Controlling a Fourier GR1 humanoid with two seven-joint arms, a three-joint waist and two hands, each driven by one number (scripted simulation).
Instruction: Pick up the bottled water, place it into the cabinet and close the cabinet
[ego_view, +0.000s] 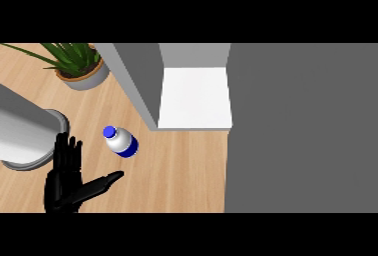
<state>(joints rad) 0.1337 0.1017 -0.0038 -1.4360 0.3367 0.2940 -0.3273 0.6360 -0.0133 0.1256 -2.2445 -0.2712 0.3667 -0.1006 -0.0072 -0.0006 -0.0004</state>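
The bottled water (121, 142) stands on the wooden counter, white with a blue cap and blue label. It is just left of the open cabinet (193, 97), whose white shelf shows between grey walls. The cabinet's wide grey door (303, 130) fills the right side of the head view. My left hand (65, 182) is open at the lower left, fingers straight and pointing up, thumb spread toward the bottle. It sits below and left of the bottle, apart from it. My right hand does not show.
A potted green plant (77, 64) stands at the back left. A large grey cylinder (26, 135) sits at the left edge, just beside my left hand. Bare wooden counter (181, 170) lies between the bottle and the cabinet door.
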